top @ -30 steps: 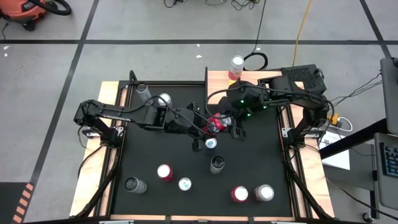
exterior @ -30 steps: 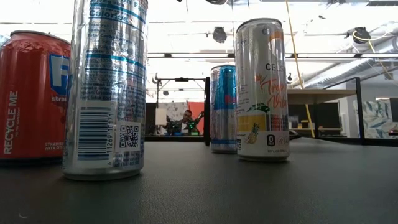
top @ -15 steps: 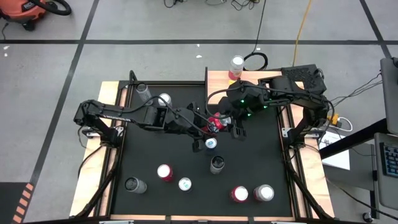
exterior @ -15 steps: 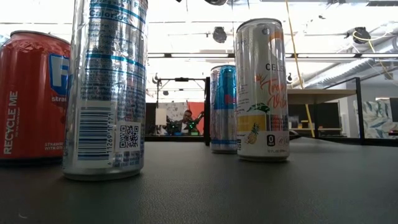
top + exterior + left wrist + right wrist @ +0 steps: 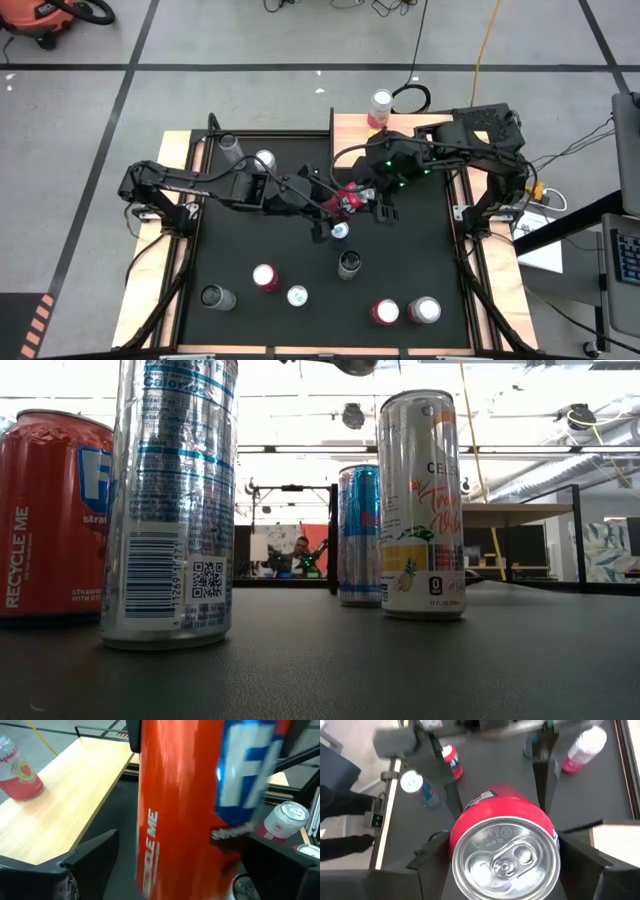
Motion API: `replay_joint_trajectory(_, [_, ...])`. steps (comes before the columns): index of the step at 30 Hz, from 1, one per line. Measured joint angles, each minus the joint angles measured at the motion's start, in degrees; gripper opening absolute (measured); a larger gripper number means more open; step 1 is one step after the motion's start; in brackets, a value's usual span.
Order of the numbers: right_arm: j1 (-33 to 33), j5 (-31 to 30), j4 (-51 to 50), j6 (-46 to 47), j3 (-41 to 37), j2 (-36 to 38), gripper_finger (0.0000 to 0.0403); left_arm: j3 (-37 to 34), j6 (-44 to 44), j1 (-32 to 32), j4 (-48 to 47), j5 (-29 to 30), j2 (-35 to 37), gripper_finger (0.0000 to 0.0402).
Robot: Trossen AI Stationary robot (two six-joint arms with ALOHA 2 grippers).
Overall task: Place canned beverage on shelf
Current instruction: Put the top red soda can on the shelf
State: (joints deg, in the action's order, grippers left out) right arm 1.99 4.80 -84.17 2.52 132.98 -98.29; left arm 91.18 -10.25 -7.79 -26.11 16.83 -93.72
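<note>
1. The red can [image 5: 347, 197] is held up above the mat [image 5: 250, 250], at its middle, with both grippers meeting on it.
2. The right gripper [image 5: 500, 865] clamps the red can from above; in its wrist view both fingers sit against the can's sides, with the silver lid facing the camera.
3. The left gripper [image 5: 170, 865] comes in from the mat's left side. Its fingers stand spread on either side of the red can, seemingly clear of it, though the view is blurred.
4. The shelf [image 5: 352, 125] lies just past the mat's far edge, behind the red can. One pink can [image 5: 381, 103] stands on its far end.
5. A blue can [image 5: 340, 231] stands on the mat just near of the red can.
</note>
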Motion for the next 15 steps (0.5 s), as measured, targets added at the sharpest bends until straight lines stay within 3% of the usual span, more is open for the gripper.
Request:
replay_joint_trajectory(7, [-2.28,0.08,-4.89,-0.29,-0.03,1.24,0.0277,0.09,-6.75,-1.19,-3.46,0.41,2.53,0.0386])
replay_joint_trajectory(15, [-6.00,-0.24,-5.87,-1.47,-0.03,4.18,0.0277,0.09,-10.15,-1.43,-12.49,4.71,6.84,0.0386])
